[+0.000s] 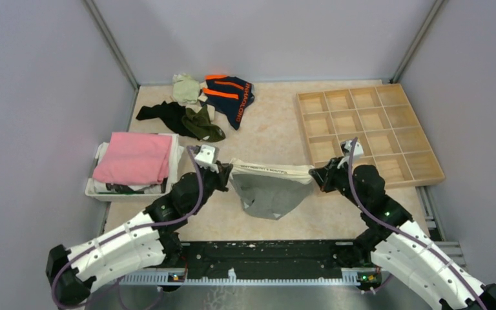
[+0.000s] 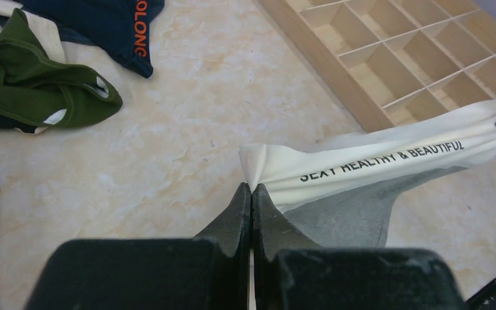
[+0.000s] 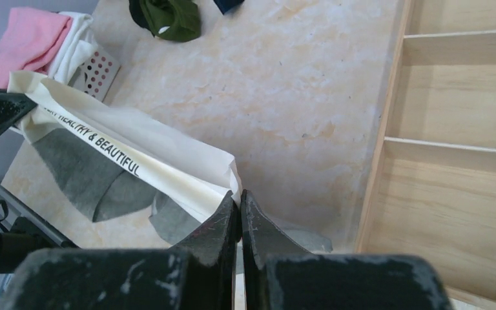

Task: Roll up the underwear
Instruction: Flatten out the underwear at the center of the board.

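Grey underwear (image 1: 270,194) with a cream lettered waistband (image 2: 374,158) hangs stretched between both grippers above the table's middle. My left gripper (image 1: 227,169) (image 2: 251,188) is shut on the waistband's left corner. My right gripper (image 1: 315,174) (image 3: 239,196) is shut on its right corner, the waistband (image 3: 123,152) running away to the left. More underwear lies in a heap at the back left: a navy pair with orange stripes (image 1: 231,93), an olive green pair (image 1: 201,123) (image 2: 32,93) and a dark pair (image 1: 161,113).
A wooden tray of compartments (image 1: 368,132) (image 3: 458,129) lies at the right, close to my right gripper. A white basket (image 1: 97,187) with a folded pink cloth (image 1: 134,157) stands at the left, beside my left arm. A pale cloth (image 1: 185,87) tops the heap.
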Action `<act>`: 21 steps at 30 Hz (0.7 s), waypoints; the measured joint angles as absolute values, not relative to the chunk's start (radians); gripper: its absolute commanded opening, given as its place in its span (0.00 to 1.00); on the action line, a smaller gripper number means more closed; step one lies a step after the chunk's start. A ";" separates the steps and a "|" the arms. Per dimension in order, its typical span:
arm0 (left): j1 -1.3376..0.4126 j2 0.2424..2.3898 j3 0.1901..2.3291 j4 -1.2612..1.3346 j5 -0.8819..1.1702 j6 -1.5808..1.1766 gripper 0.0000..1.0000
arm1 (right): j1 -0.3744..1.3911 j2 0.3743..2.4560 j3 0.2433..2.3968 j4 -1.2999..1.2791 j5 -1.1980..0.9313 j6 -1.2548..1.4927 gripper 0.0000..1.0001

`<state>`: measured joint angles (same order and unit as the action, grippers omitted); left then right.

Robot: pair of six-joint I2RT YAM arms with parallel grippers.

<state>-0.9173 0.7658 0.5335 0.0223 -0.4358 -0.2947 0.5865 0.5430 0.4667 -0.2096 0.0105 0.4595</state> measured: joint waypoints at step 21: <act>-0.918 0.631 0.199 0.129 -0.286 -0.423 0.09 | 0.587 0.612 0.438 -0.286 -0.125 0.483 0.00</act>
